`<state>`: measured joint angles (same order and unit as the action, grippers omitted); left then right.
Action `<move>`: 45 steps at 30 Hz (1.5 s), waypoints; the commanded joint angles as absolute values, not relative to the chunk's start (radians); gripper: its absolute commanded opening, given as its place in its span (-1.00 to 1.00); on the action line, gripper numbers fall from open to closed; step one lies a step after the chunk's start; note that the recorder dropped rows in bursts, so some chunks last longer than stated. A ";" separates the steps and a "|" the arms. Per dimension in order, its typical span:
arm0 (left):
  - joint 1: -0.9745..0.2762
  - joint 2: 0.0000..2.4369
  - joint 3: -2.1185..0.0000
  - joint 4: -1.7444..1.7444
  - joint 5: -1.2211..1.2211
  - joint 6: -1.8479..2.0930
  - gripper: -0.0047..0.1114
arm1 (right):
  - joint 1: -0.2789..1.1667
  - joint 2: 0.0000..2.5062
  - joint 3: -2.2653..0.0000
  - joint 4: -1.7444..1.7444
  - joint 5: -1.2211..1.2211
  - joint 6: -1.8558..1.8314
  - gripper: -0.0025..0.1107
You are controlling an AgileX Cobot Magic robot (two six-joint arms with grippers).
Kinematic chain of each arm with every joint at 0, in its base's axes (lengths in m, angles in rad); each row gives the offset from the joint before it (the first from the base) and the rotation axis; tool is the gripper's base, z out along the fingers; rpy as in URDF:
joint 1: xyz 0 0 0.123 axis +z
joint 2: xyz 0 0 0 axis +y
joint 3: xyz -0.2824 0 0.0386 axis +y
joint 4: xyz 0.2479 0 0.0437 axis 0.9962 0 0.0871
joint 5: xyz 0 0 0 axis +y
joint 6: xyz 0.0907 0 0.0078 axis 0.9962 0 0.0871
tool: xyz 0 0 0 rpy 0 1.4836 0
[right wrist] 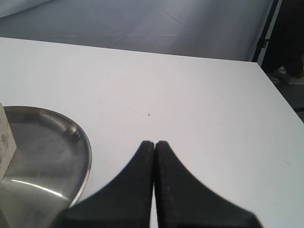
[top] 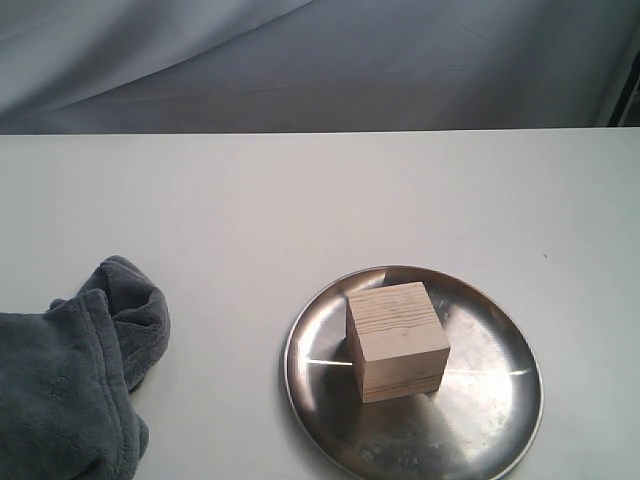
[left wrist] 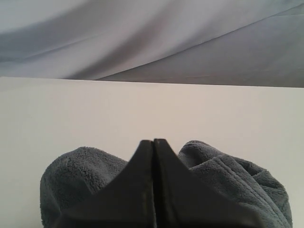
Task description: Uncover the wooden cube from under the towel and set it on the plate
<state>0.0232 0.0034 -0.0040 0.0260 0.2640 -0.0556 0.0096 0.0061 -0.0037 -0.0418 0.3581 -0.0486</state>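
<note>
Inspector: Surfaces, please.
Operator: I see a round silver metal plate [top: 500,420], glossy, reflective, scuffed. The pale cube-shaped wooden block [top: 397,340] is bare, matt, with dark grain lines. The dark grey fleece towel [top: 60,390] is plush, with a stitched hem.
Inspector: The table?
Operator: Smooth matt white tabletop [top: 300,200]; behind it I see soft grey draped cloth [top: 300,60].

Light: soft, diffuse, even; table [top: 300,200] bright. Glare streaks on plate [top: 490,400]; small shadow at wooden cube [top: 397,340] base. Ext. view sharp.
</note>
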 commanded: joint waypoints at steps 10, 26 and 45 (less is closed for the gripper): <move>0.024 0.000 0.000 0.033 0.269 -0.044 -0.92 | 0.012 0.000 0.000 -0.037 0.349 -0.052 -0.96; -0.016 0.000 0.000 0.035 0.269 -0.044 -0.92 | 0.012 0.000 0.000 -0.037 0.349 -0.052 -0.96; -0.016 0.000 0.000 0.035 0.265 -0.044 -0.92 | 0.012 0.000 0.000 -0.037 0.349 -0.052 -0.96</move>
<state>-0.0117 0.0034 -0.0040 0.0326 0.2658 -0.0454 0.0096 0.0061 -0.0037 -0.0418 0.3581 -0.0486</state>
